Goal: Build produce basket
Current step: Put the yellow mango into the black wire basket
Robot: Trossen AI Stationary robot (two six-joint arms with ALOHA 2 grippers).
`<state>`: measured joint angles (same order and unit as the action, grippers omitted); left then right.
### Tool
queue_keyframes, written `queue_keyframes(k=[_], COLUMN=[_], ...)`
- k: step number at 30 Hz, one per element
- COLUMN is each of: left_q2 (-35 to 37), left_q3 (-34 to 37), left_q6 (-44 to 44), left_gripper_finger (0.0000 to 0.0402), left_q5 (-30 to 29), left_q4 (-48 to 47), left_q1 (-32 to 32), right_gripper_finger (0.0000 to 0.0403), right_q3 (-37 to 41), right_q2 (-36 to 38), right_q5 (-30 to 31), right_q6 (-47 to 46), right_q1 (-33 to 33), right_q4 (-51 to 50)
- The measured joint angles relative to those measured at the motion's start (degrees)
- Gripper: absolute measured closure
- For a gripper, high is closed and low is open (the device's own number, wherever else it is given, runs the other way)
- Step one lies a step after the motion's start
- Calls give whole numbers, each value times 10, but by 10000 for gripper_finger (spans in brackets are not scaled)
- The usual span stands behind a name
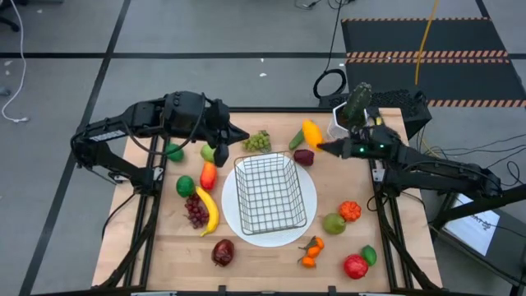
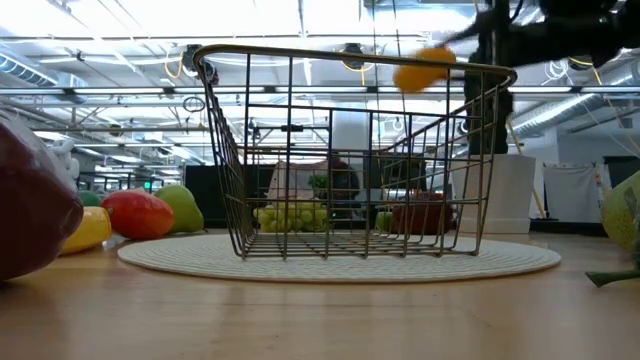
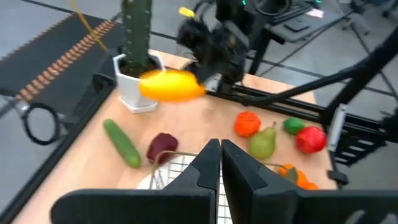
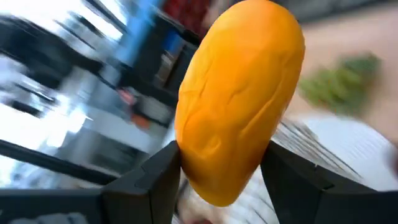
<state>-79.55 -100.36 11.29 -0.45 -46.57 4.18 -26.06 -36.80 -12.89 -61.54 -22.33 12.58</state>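
My right gripper (image 4: 221,171) pinches the orange pepper (image 4: 239,99) across its lower end, held up beyond the basket (image 1: 269,193). It looks light, stiff and smooth, likely slippery. My left gripper (image 3: 221,163) waits pressed closed.

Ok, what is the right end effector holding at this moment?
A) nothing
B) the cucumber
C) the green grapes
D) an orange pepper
D: the right end effector has its fingers closed on either side of an orange pepper, carried in the air near the back of the wire basket; the cucumber and green grapes lie on the table.
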Motion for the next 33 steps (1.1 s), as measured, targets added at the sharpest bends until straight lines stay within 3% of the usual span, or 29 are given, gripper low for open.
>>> queue_keyframes(k=[6, 13, 26, 33], left_q2=[5, 17, 35, 46], left_q3=[0, -1, 0, 0], left_q6=[-1, -15, -27, -38], left_gripper_finger=[385, 385, 385, 385], left_q5=[34, 56, 80, 82], left_q4=[-3, -3, -16, -18], left_q1=[13, 29, 45, 45], right_gripper_finger=[206, 206, 206, 206], right_q3=[-10, -101, -346, -441], right_q2=[0, -17, -145, -220], right_q5=[80, 128, 126, 81], right_q6=[-15, 54, 258, 331], right_q1=[5, 31, 102, 141], right_q4=[160, 189, 137, 129])
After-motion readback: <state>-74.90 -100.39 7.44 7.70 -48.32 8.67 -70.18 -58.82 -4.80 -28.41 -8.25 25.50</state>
